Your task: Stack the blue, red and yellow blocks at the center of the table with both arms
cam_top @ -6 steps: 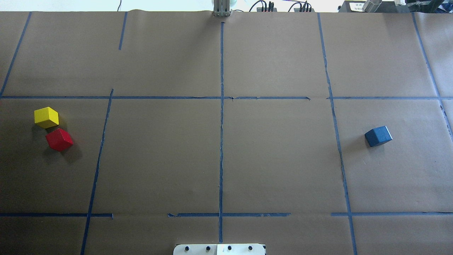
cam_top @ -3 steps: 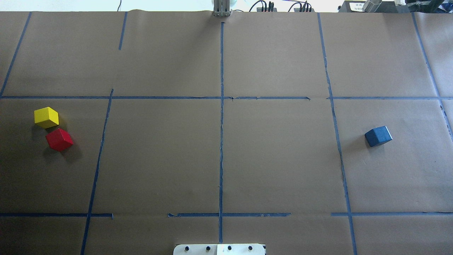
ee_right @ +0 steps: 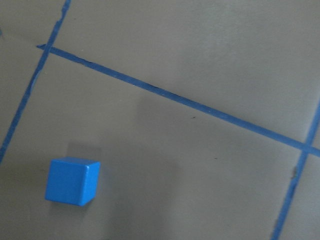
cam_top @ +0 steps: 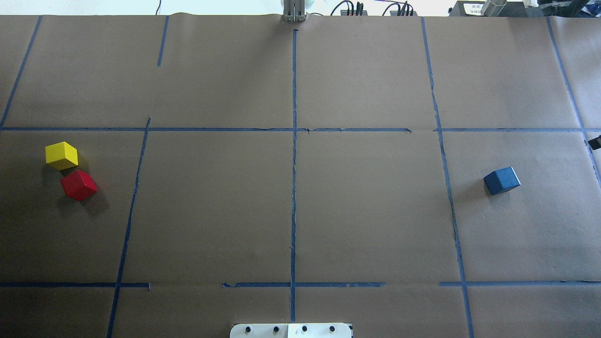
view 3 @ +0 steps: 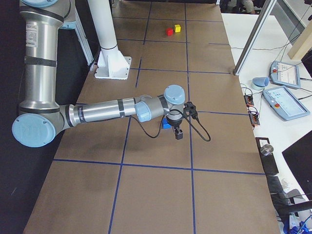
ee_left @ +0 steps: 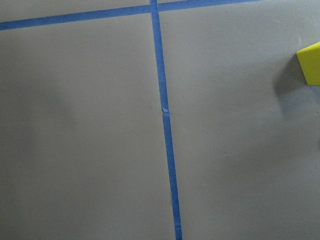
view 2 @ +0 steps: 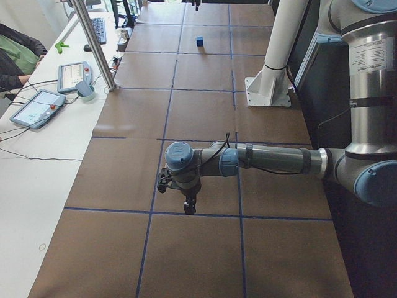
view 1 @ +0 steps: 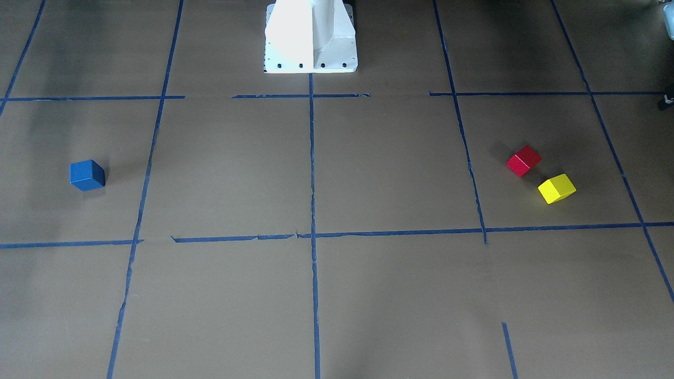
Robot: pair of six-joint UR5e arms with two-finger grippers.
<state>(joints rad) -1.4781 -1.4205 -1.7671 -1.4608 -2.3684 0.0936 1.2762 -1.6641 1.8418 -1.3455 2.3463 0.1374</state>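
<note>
Newly arrived near the small blue cube (cam_top: 502, 180), the right tool (view 3: 178, 135) hovers, whether open I cannot tell; red cube (cam_top: 78, 185) and yellow cube (cam_top: 61, 155) lie far off.

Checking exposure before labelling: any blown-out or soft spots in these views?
Front-facing: white robot base largely clips to white. Overhead: the strip beyond the far edge of the table is blown out. Right wrist: blue block looks slightly soft. Left wrist: even light, no glare.

We see a yellow block (cam_top: 61, 155) just beside a red block (cam_top: 78, 185) at the robot's far left, both turned askew, a blue block (cam_top: 502, 180) alone at far right, all lying flat
</note>
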